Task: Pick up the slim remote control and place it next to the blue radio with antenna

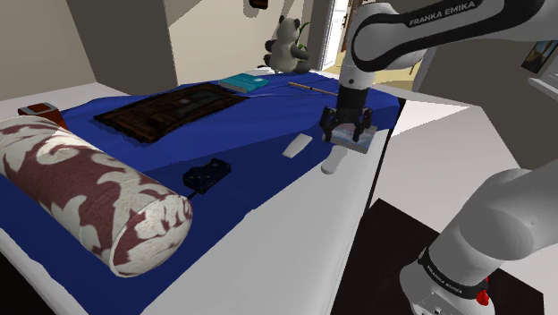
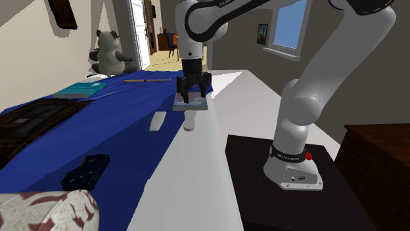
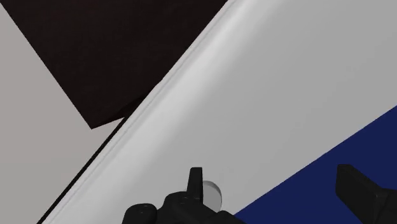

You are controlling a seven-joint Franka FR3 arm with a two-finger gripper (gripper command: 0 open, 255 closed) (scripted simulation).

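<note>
Currently I have the gripper hanging over the bed at the edge of the blue blanket, fingers pointing down. In the wrist view they stand wide apart with nothing clasped; a short white cylinder shows in the gap, close to one finger, and I cannot tell whether they touch. From the shoulder view that cylinder lies on the bare white sheet just off the blanket. The remote, slim and white, lies flat on the blanket near that same edge, just to the shoulder view's left of the gripper. The radio, a small dark blue box, sits further to the left on the blanket, apart from the remote and near a red-and-white bolster. The one container I can see is a dark brown tray further up the blanket; I cannot make out what is in it. Beside its far end lies a teal book, with a panda toy beyond it. For writing, I read "FRANKA EMIKA" on the arm; the lettering on the band round the arm's base is too small for me to read.
</note>
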